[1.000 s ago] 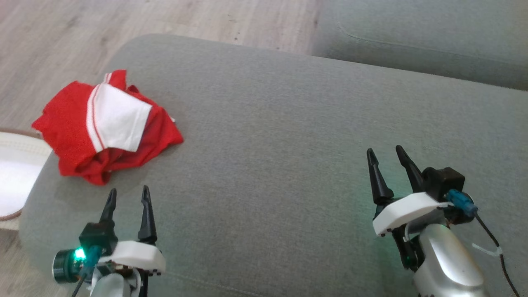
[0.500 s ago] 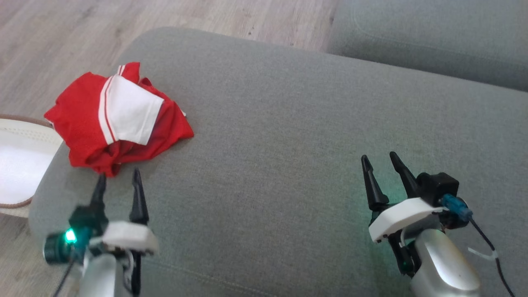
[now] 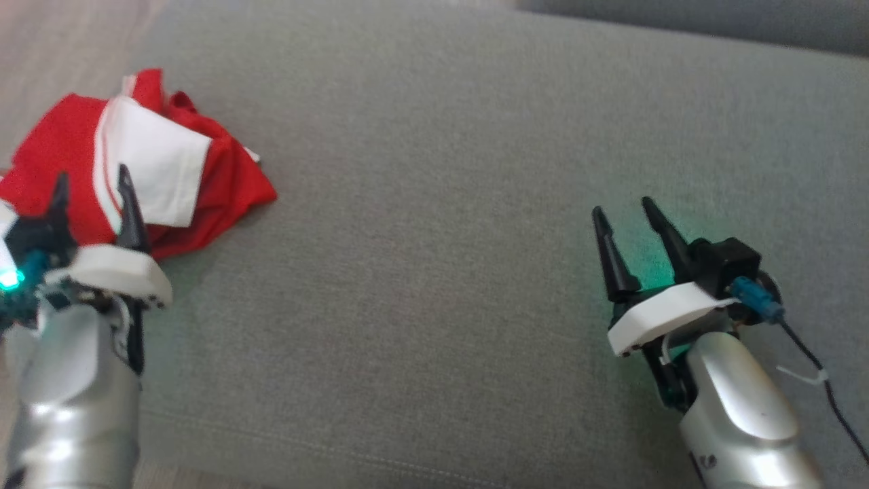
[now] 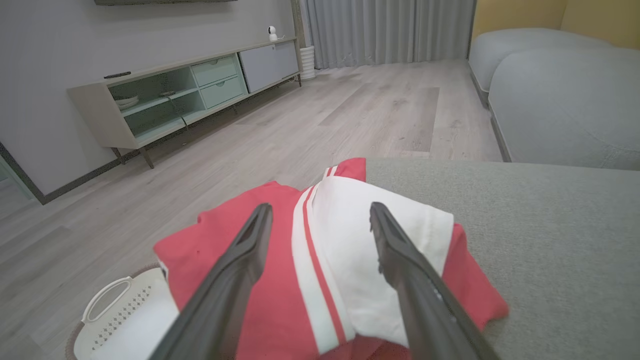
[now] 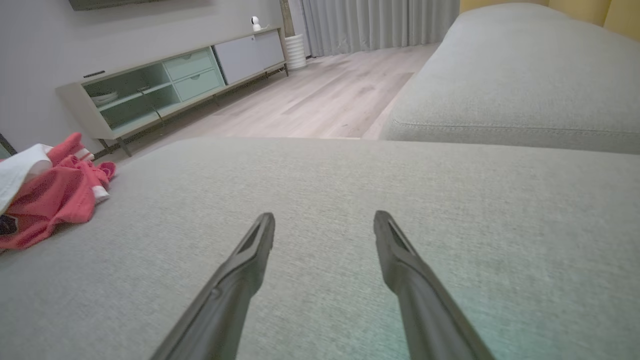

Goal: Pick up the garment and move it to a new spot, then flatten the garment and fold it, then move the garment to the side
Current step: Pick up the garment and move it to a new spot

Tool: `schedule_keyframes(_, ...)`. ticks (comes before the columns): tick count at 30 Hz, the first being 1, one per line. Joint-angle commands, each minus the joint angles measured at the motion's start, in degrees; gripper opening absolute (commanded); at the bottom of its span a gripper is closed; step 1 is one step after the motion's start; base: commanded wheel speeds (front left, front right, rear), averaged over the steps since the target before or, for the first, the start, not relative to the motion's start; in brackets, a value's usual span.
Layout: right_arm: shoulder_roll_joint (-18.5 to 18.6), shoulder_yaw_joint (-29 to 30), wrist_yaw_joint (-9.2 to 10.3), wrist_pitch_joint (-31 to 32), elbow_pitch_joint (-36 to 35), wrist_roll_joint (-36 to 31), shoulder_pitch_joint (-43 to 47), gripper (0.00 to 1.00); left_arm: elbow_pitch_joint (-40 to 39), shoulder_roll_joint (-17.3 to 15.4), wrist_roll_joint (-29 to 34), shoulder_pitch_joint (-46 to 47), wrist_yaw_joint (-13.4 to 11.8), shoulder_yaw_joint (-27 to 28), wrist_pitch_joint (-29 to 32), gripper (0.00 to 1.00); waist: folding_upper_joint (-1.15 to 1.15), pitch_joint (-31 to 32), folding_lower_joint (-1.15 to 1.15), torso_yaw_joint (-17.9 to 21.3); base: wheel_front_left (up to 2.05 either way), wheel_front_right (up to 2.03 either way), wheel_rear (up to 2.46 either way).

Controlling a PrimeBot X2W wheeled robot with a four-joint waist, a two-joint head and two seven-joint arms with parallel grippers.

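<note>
The garment (image 3: 163,163) is a crumpled red piece with a white panel and red-white stripes, lying near the left end of the grey sofa cushion (image 3: 441,204). My left gripper (image 3: 93,180) hangs open just above it, fingers spread over the white panel and stripes, nothing between them. In the left wrist view the garment (image 4: 330,260) lies right under the left gripper (image 4: 320,215). My right gripper (image 3: 621,207) stands open over bare cushion far to the right. The right wrist view has the garment (image 5: 45,200) at its left edge, well away from the right gripper (image 5: 325,220).
A white laundry basket (image 4: 120,315) sits on the wood floor beside the cushion's left end. A second grey cushion (image 5: 520,80) lies beyond, and a low TV cabinet (image 4: 190,90) stands along the far wall. Wood floor (image 4: 350,115) spreads between them.
The head camera has tilted down and shifted. My left gripper has advanced from the bare cushion in front of the garment to over its near part. The right gripper has hardly moved.
</note>
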State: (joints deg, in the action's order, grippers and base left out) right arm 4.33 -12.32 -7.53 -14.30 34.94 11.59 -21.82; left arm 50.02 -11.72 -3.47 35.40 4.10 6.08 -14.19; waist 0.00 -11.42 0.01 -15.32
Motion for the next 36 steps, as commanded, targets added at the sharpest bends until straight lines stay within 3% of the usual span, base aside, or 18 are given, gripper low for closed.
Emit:
schedule_keyframes(1,0.24,-1.31,0.04,-0.7,-1.88,-0.37,-1.56,1.0,-0.5,-3.13,0.14,2.84,0.1,2.04,0.06,1.0,0.0,-2.25,-0.01,1.29,0.0,0.0,0.0)
schedule_keyframes(5,1.68,-1.48,0.04,-0.7,-2.47,-0.22,-2.53,1.0,4.19,-5.23,-0.32,6.24,-0.65,2.64,1.01,1.0,0.0,-5.15,-0.01,2.27,0.0,0.0,0.0)
schedule_keyframes(9,2.78,-1.77,0.04,-0.7,-3.17,-0.12,-3.36,1.0,8.71,-6.5,-1.11,8.46,-3.17,3.84,2.58,1.0,0.0,-7.48,-0.01,3.2,0.0,0.0,0.0)
schedule_keyframes(15,3.4,-1.56,0.04,-0.7,-3.58,0.14,-3.59,1.0,14.17,-6.19,-3.13,9.68,-5.49,5.5,2.57,1.0,0.0,-8.79,-0.01,4.03,0.0,0.0,0.0)
schedule_keyframes(16,3.48,-1.5,0.04,-0.7,-3.59,0.19,-3.55,1.0,14.81,-6.05,-3.39,9.87,-5.42,5.56,2.39,0.88,0.0,-8.83,-0.01,4.06,0.0,0.0,0.0)
schedule_keyframes(18,3.62,-1.34,0.04,-0.7,-3.51,0.27,-3.47,1.0,15.91,-6.0,-3.56,10.26,-5.41,5.42,2.02,0.0,0.0,-8.8,-0.01,4.07,0.0,0.0,0.0)
schedule_keyframes(21,3.5,-0.83,0.04,-0.7,-3.39,0.34,-3.3,1.0,15.62,-6.49,-3.02,11.23,-5.4,4.6,0.64,0.0,0.0,-8.25,-0.01,4.0,0.0,0.0,0.0)
schedule_keyframes(30,1.19,0.0,0.04,-0.7,-2.76,1.39,-0.91,1.0,-1.85,-7.69,0.71,15.52,-1.39,-0.66,-0.78,0.0,0.0,-2.23,-0.01,4.91,0.0,0.0,0.0)
schedule_keyframes(36,-0.47,0.22,0.04,-0.7,-3.08,2.25,0.74,1.0,-12.76,-4.56,1.5,16.83,1.2,-5.51,-0.8,0.0,0.0,2.01,-0.01,9.13,0.0,0.0,0.0)
